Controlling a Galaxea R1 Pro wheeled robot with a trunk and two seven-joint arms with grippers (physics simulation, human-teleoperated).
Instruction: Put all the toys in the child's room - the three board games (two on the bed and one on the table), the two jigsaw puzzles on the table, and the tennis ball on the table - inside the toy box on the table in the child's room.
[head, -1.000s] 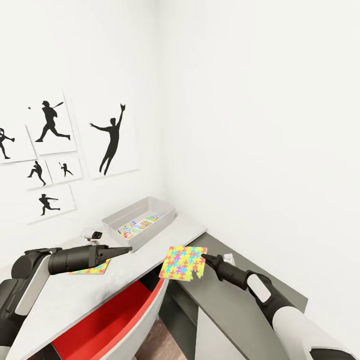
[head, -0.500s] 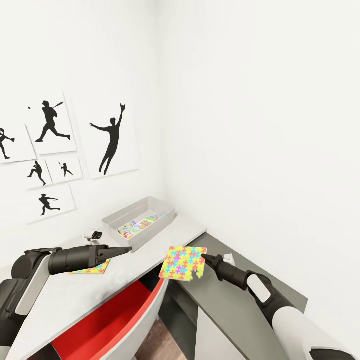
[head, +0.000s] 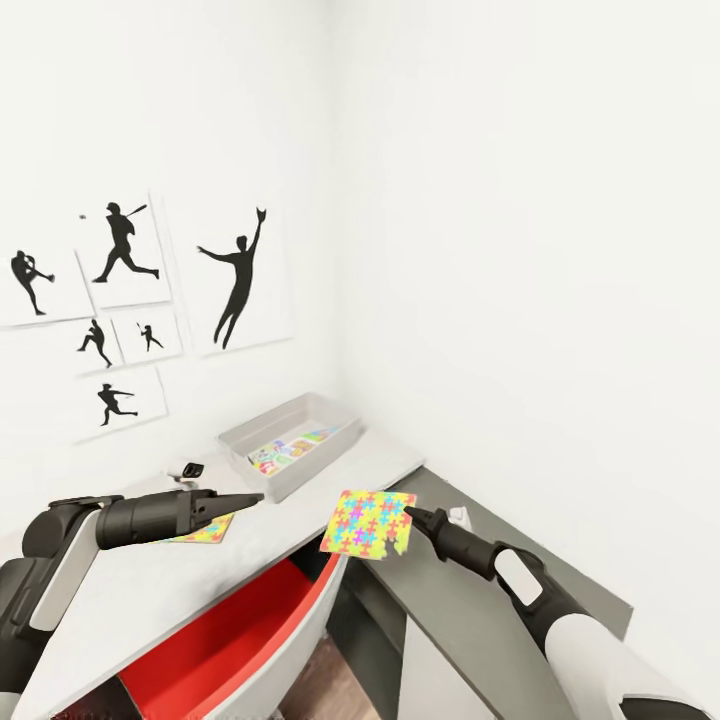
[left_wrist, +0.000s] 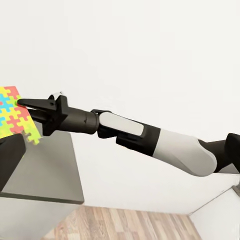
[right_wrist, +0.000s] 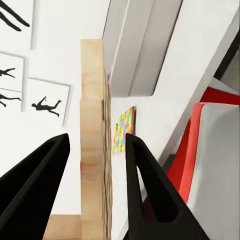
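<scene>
Right end effector (head: 408, 514) pinches one jigsaw puzzle (head: 367, 524) by its edge; such a thin grip could slip short of the toy box (head: 290, 443).

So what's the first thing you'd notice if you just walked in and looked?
Probably the bright jigsaw puzzle, held up off the table at its edge by the right pincer, out in front of the toy box. Next, the black baseball-player posters on the white wall to the left, and the red chair tucked under the table. A second jigsaw puzzle lies flat by the left pincer.
</scene>
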